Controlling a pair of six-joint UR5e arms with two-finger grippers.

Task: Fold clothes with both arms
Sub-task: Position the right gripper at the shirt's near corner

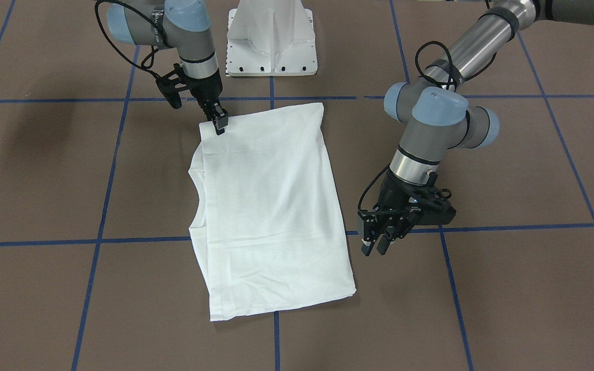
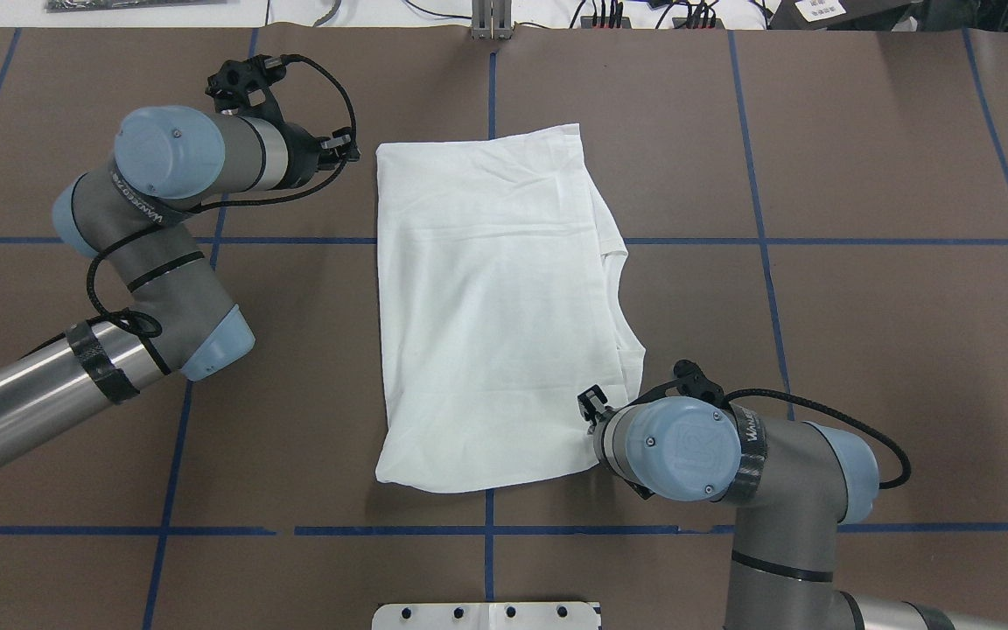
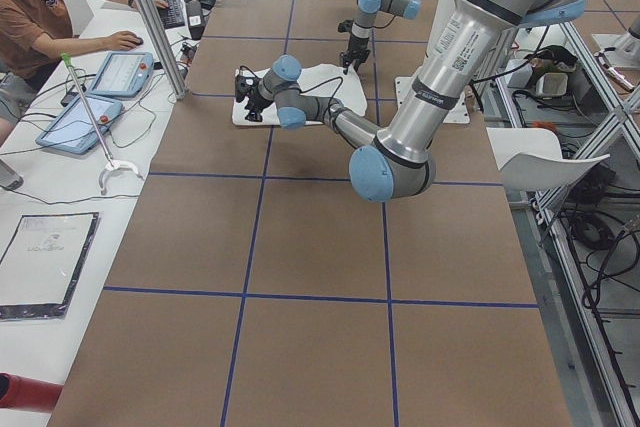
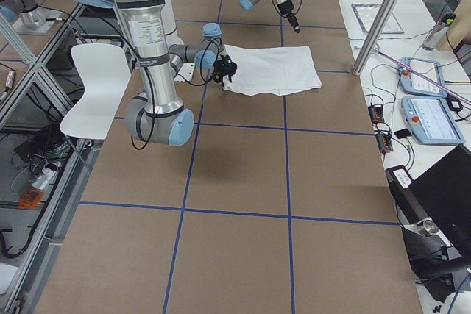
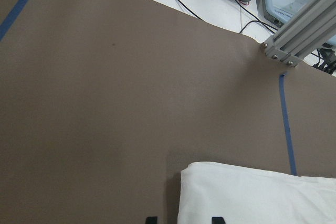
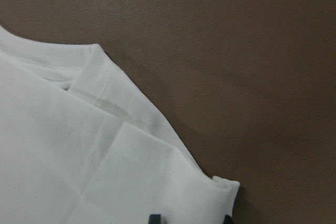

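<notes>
The white T-shirt [image 1: 271, 206] lies folded into a long rectangle on the brown table, also in the overhead view [image 2: 495, 306]. Its neck opening [image 2: 622, 297] faces the side of the right arm; no black text shows. My right gripper [image 1: 219, 126] is open, low over the shirt's near corner, its fingertips either side of that corner in the right wrist view [image 6: 191, 219]. My left gripper [image 1: 376, 246] is open, just off the shirt's left edge, above the table. In the left wrist view [image 5: 184, 220] the shirt's corner [image 5: 252, 192] lies by its fingertips.
The white pedestal base [image 1: 271, 46] stands at the robot's table edge. Blue tape lines [image 1: 276, 98] grid the brown surface. An aluminium post [image 5: 299, 30], tablets and cables sit beyond the far edge, where an operator [image 3: 40, 7] sits.
</notes>
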